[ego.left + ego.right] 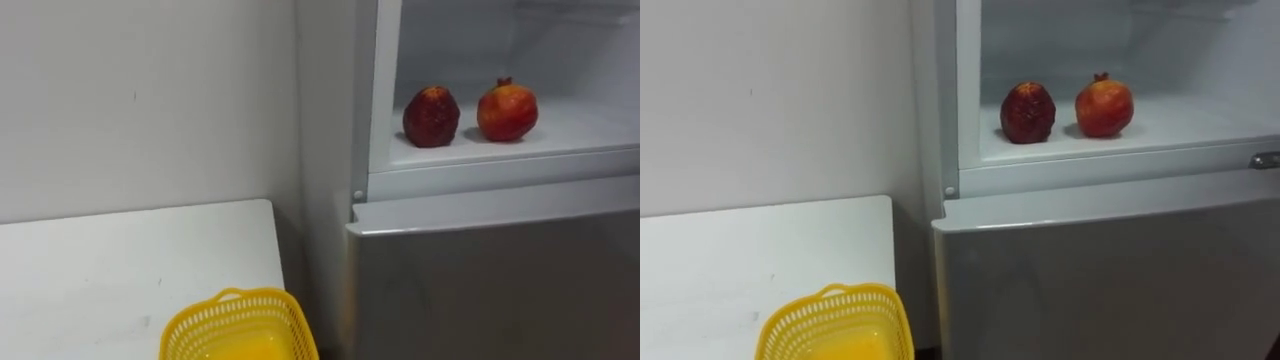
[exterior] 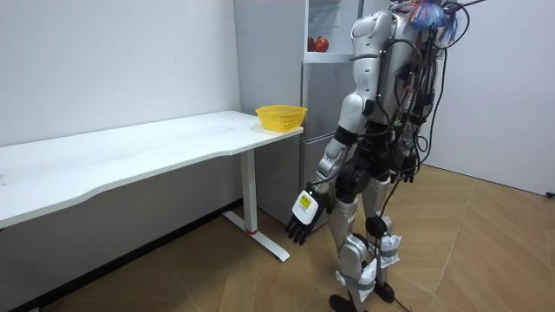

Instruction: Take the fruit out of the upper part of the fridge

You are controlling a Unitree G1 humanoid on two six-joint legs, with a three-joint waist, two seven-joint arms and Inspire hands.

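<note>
**Two pomegranates on the open upper shelf, left hand hanging loose**

Left eye view: The upper compartment of the fridge stands open. On its white shelf sit a dark red pomegranate and, just to its right, an orange-red pomegranate. A thin gap shows between them, so they do not touch. Both sit back from the shelf's front lip, with a strip of bare shelf before them and more bare shelf to the right. The compartment's left frame stands a little apart from the dark fruit. Below the lip the lower door is closed, and its top edge runs across the view. To the left a white table meets the wall. A narrow dark gap lies between its right edge and the fridge side. A yellow basket sits at the table's near right corner, cut off by the bottom of the view.

Right eye view: The layout is the same. The basket's rim lies close to the table's right edge, and bare tabletop spreads to its left.

Room view: The robot stands upright on the wooden floor, close before the fridge, with the table's end on its left. Its left hand hangs by its thigh, below tabletop level. The fingers are loosely straight, point downward and hold nothing. Open floor lies between the robot and the table leg, and more lies to the room view's right. The basket rests on the table corner nearest the fridge.
</note>
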